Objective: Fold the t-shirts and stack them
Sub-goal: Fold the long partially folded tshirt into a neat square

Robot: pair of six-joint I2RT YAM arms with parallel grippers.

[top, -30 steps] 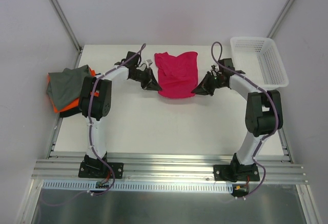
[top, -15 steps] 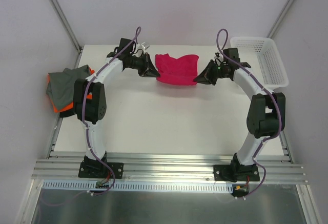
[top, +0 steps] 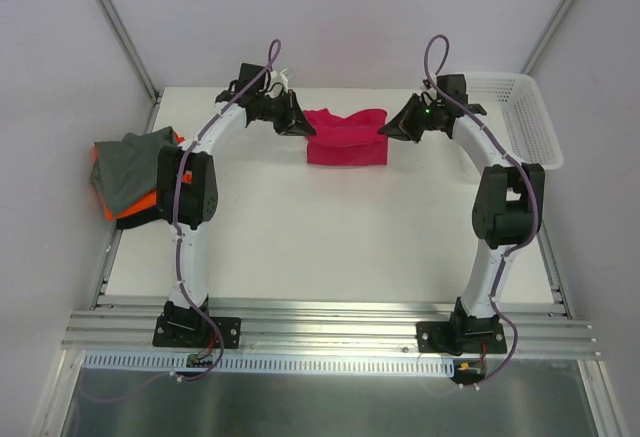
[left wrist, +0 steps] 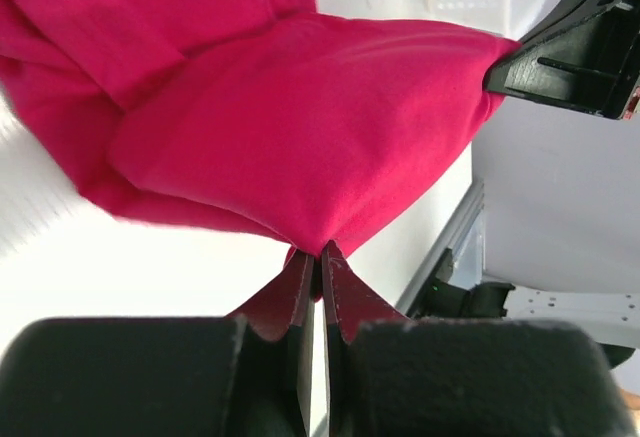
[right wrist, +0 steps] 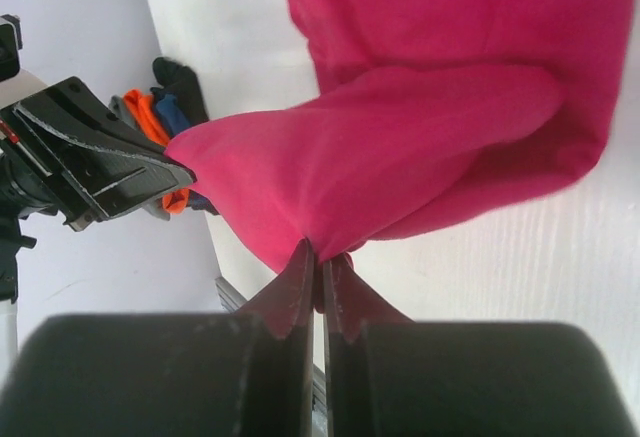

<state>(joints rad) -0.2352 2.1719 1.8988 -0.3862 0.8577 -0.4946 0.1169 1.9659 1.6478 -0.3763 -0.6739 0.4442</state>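
Observation:
A magenta-pink t-shirt lies doubled over at the back middle of the table, its near fold lifted and stretched between both grippers. My left gripper is shut on the shirt's left corner; in the left wrist view the pink t-shirt bunches into the gripper. My right gripper is shut on the right corner, and the right wrist view shows the pink t-shirt pinched in the gripper. A grey t-shirt lies over an orange one at the table's left edge.
A white mesh basket stands at the back right corner. The white table runs forward to the metal rails where the arm bases sit. Slanted frame bars rise at the back left and back right.
Both grippers have carried the shirt's near edge away from the bases toward the back of the table, folding it over itself. The pink shape has gone from a tall spread to a short wide band.

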